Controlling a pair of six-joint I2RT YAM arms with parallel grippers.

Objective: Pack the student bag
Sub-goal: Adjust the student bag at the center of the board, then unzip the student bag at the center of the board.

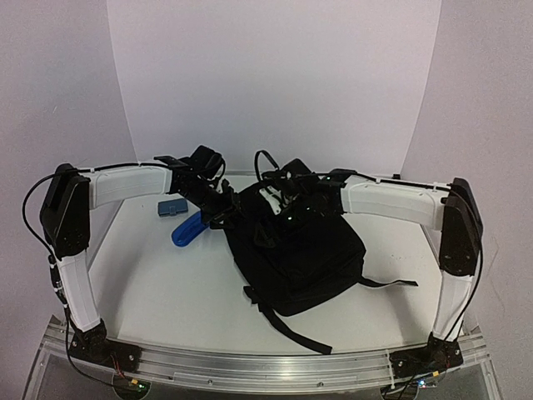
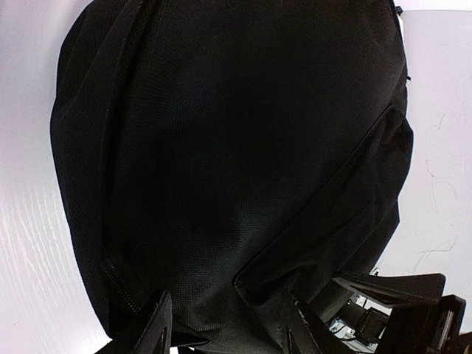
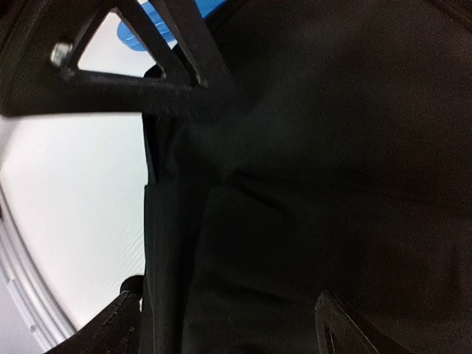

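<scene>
Bag [image 1: 300, 250] long axis near-far | left gripper [image 1: 225, 215] and right gripper [image 1: 285, 212] flank its far end | right spread, left I cannot tell

Seen from above, the left end effector [image 1: 226, 215] and right end effector [image 1: 287, 208] merge with the black student bag [image 1: 296, 250]; whether the left one grips fabric is not clear. Both wrist views cut the bag off. The left arm [image 1: 133, 185] partly hides a blue object [image 1: 187, 230].

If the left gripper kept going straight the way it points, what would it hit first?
The student bag: its black fabric fills the view right ahead of the left gripper, probably touching it, though depth is unclear.
</scene>
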